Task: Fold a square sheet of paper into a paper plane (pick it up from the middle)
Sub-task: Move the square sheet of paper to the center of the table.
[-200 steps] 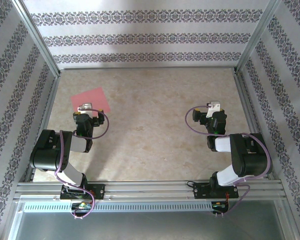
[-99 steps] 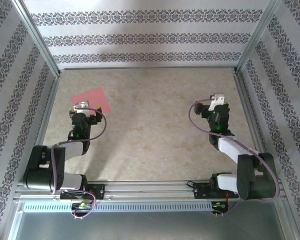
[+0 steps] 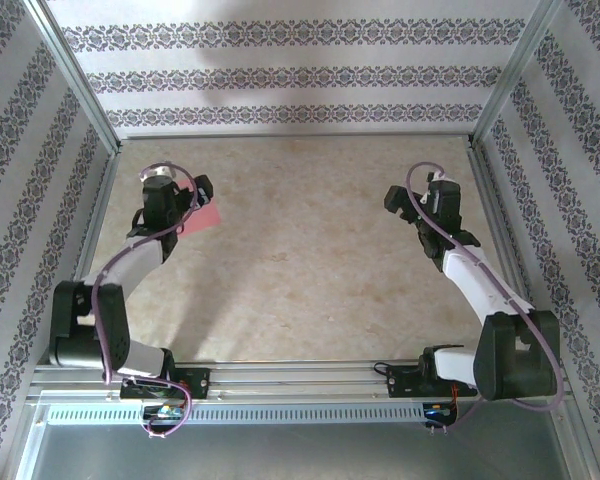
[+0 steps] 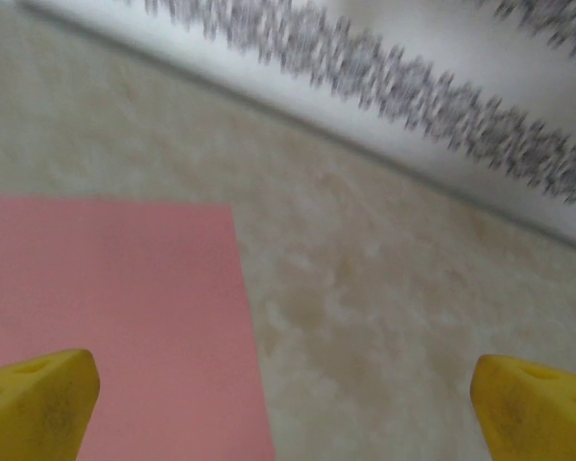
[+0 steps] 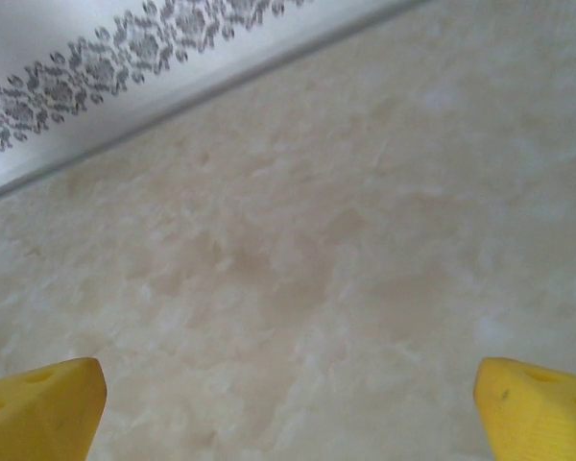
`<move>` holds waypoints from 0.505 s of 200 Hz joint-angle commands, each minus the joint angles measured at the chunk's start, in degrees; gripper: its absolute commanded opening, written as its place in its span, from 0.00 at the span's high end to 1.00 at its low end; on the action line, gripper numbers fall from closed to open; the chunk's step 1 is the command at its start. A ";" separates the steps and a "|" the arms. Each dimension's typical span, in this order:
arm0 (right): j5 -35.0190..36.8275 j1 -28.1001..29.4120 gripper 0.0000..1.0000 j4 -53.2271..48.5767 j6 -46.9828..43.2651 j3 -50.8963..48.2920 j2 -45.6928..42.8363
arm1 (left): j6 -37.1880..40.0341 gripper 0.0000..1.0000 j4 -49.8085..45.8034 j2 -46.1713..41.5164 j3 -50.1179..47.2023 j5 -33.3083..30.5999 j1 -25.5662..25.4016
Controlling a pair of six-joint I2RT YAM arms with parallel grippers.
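Note:
The square sheet of paper (image 3: pixel 204 218) is pink-red and lies flat on the table at the far left, with no crease that I can see. My left gripper (image 3: pixel 168 197) hangs over it and hides most of it in the top view. In the left wrist view the sheet (image 4: pixel 115 317) fills the lower left. Its right edge runs down between the yellow fingertips (image 4: pixel 34 408), and my left gripper (image 4: pixel 288 413) is open and holds nothing. My right gripper (image 3: pixel 435 197) is at the far right, over bare table. It stands open and empty in its wrist view (image 5: pixel 288 413).
The beige marbled table (image 3: pixel 300 260) is boxed in by patterned walls (image 3: pixel 300 75) at the back and both sides. A metal rail (image 3: pixel 300 380) runs along the near edge by the arm bases. The back wall's foot (image 4: pixel 413 158) lies just beyond the sheet.
Both arms have stretched out away from their bases. The left gripper has moved over the pink sheet and now covers most of it. The right gripper has risen higher above the table.

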 commanded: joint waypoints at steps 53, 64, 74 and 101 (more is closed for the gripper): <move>-9.50 0.62 0.02 -4.15 8.75 3.64 7.02 | -13.61 0.00 -16.82 21.54 16.84 6.75 5.04; -9.88 0.77 0.02 -4.21 9.07 3.92 7.51 | -14.27 0.00 -17.65 24.33 19.02 7.35 5.42; -9.97 0.89 0.02 -4.00 9.33 4.01 7.77 | -14.50 0.00 -18.55 26.22 20.61 8.01 5.52; -10.28 1.08 0.02 -3.81 9.73 4.34 8.30 | -15.33 0.02 -20.76 29.47 23.37 9.16 5.61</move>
